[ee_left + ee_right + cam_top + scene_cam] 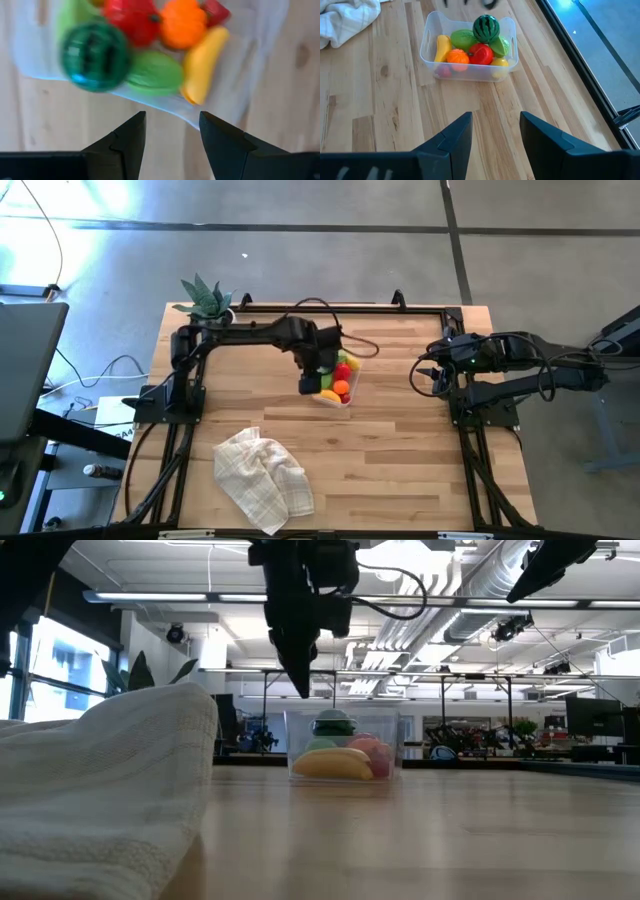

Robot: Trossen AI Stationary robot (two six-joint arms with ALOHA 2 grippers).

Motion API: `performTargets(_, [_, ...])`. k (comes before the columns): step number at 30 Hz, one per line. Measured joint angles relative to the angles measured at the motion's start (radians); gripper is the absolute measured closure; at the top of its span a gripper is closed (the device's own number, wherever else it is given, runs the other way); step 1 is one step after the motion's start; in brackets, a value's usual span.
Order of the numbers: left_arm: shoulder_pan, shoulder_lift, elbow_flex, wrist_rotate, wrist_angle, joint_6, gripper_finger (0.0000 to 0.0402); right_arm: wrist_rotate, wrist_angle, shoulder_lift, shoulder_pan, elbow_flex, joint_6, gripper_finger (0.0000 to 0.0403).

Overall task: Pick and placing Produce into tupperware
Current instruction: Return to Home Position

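At centre of high view, clear tub (475, 74) sits on wooden table (400, 460), filled with toy fruit: striped melon (485, 28) on top, banana (441, 48), orange (457, 57), red piece (481, 53), green piece (463, 38). Left gripper (310, 384) hovers over tub's left edge, fingers apart, empty. Right gripper (420, 375) waits right of centre, well apart from tub, fingers apart, empty. Checked cloth (265, 478) lower left; plant (207, 298) upper left.

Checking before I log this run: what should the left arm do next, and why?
Probably lift the left gripper straight up and pull back: it hangs open and empty above the clear tub's edge, and the toy watermelon, banana and orange already lie inside.
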Motion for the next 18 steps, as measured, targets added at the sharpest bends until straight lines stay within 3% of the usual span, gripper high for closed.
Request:
performTargets(4, [-0.050, 0.000, 0.000, -0.019, -0.065, 0.025, 0.0229, 0.000, 0.000, 0.000, 0.000, 0.000, 0.000, 0.0246])
performTargets(10, [-0.138, 0.000, 0.000, -0.166, -0.178, 0.092, 0.0229, 0.000, 0.000, 0.000, 0.000, 0.000, 0.000, 0.0246])
performTargets(18, [-0.224, 0.000, 0.000, -0.235, -0.169, 0.200, 0.0229, 0.000, 0.000, 0.000, 0.000, 0.000, 0.000, 0.0246])
